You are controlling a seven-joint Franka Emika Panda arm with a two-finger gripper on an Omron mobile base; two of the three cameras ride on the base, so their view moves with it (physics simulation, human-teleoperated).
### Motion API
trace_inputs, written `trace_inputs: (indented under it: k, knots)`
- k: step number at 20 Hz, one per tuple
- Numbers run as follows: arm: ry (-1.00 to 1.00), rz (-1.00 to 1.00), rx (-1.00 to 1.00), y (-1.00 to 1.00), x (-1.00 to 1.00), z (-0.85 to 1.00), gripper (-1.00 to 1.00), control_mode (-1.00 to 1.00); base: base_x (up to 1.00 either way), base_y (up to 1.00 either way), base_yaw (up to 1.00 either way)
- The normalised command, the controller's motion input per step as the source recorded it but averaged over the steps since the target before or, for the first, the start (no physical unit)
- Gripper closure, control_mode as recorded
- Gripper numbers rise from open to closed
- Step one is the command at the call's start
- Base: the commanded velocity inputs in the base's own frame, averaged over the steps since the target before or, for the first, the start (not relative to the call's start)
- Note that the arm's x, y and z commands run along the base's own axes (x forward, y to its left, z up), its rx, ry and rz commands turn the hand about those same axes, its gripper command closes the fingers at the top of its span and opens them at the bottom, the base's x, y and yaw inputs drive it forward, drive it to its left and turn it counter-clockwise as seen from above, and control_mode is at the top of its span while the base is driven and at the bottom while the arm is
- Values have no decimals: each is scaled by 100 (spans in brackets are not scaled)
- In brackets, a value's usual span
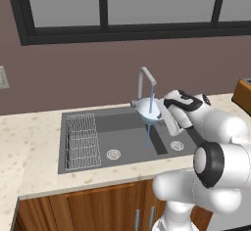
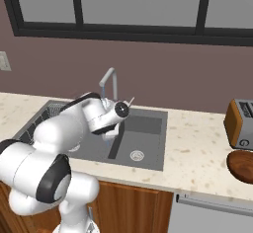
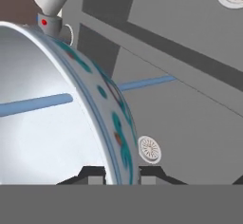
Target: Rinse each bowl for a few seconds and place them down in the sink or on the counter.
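A pale blue-grey bowl (image 1: 148, 109) hangs tilted under the curved silver tap (image 1: 145, 78), above the divider of the dark grey sink (image 1: 127, 144). A thin blue water stream (image 1: 149, 127) runs from the tap past the bowl into the basin. My gripper (image 1: 163, 113) is shut on the bowl's right rim. In the hand view the rim of the bowl (image 3: 47, 137) stands between my fingertips (image 3: 94, 173), its outside showing teal and red marks, and my gripper (image 3: 121, 174) clamps it. Water (image 3: 142, 83) crosses behind it.
A wire rack (image 1: 82, 141) fills the sink's left part. Round silver drains (image 1: 113, 153) sit in both basins. The beige counter (image 2: 197, 148) carries a toaster (image 2: 240, 123) and a brown wooden bowl (image 2: 242, 166) at the right. A wall switch (image 1: 3, 77) is at far left.
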Motion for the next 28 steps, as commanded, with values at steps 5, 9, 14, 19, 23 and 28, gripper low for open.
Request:
trace_inputs:
  k: [5,9,14,19,23,28]
  knots:
    - [-10,8,2,-18,-29,7,100,-100,0,0,0]
    - [-5,5,1,-19,-2,26,100,-100,0,0,0]
    - [4,-8,0,-34,10,24,100,-100,0,0,0]
    - [7,-13,0,-38,8,12,100,-100,0,0,0]
    - [8,-13,0,-39,5,11,100,-100,0,0,0]
    - [7,-12,2,-43,0,11,100,-100,0,0,0]
